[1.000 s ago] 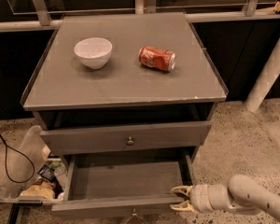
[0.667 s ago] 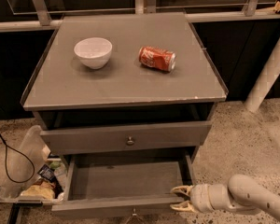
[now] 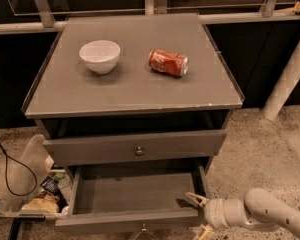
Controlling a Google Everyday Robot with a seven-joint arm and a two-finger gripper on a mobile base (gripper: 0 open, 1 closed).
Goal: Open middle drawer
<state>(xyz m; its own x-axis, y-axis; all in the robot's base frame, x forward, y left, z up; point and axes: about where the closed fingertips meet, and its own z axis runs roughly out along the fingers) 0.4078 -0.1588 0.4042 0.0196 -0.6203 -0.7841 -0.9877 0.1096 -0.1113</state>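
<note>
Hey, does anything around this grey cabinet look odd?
The red soda can lies on its side on the cabinet top, beside the upright white bowl. The gripper sits at the right front corner of the open middle drawer.

Hand [image 3: 199,215] low right, pointing left, fingers spread; arm [image 3: 262,215] horizontal.

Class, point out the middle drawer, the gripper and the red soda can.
middle drawer [image 3: 135,194], camera view, its bare grey floor.
gripper [image 3: 194,215], camera view, midway between fingertips, at the drawer's front right corner.
red soda can [image 3: 168,63], camera view, its side wall.
</note>
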